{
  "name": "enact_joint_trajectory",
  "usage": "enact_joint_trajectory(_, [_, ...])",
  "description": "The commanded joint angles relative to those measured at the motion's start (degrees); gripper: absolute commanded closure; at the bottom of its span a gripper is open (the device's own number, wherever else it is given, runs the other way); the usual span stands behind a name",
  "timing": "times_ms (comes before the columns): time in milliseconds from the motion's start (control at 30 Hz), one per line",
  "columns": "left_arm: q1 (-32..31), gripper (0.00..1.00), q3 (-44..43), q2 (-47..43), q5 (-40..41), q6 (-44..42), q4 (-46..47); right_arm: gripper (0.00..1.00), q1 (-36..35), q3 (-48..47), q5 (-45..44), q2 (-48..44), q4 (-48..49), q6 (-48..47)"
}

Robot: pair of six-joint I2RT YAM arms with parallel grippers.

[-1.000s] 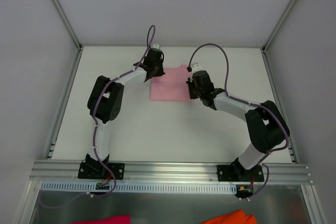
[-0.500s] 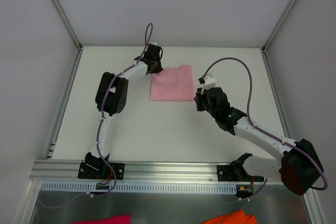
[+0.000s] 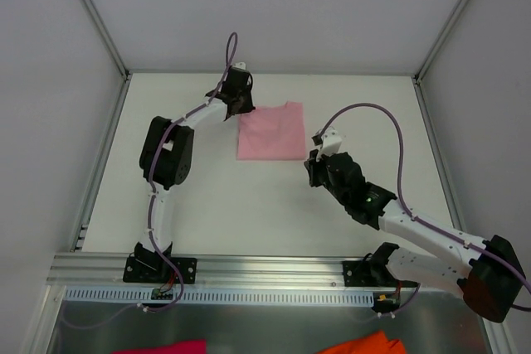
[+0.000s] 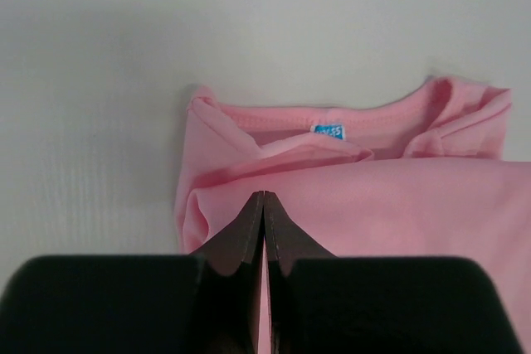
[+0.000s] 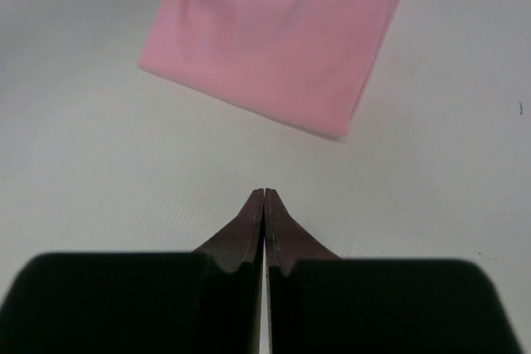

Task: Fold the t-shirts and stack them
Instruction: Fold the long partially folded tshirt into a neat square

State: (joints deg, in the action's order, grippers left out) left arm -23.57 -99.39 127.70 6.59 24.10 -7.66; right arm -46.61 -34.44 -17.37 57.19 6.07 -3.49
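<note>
The t-shirt (image 3: 270,132) lies folded into a compact pink rectangle at the far middle of the worktop (image 3: 207,196), collar (image 4: 332,115) towards the back wall and its small neck label (image 4: 328,131) showing. The near edges look straight and flat in the right wrist view. The collar end is less tidy: a loose flap crosses under the neckline, and the far-left corner is puckered into a soft roll.

The left fingers (image 3: 241,105) are at that far-left corner, pressed together with nothing visibly between them. In the left wrist view their tips (image 4: 259,217) are over the cloth just inside its left edge. Whether they touch the fabric I cannot tell.

That corner is the likeliest place for trouble. If the tips rest on this thin cloth, any sideways move could drag the top layer, open the flap and skew the whole rectangle. Spreading the fingers there could also snag the rolled corner.

The right fingers (image 3: 314,170) are also pressed together and hold nothing. They hang over bare worktop just off the shirt's near-right corner, clear of the cloth (image 5: 282,39). A low sweep towards the shirt could catch that near edge and flip it open.
</note>
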Motion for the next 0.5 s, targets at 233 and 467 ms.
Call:
enact_joint_trajectory(233, [-0.42,1.0,9.75,-13.97,1.67,-0.02,4.77,0.99,-2.96,-0.98,-5.05,2.66,1.14,0.23])
enact_joint_trajectory(467, [-0.51,1.0,11.5,-11.42,0.79,2.09,4.41,0.99,-3.14,-0.81,-6.01,1.44,0.53,0.41])
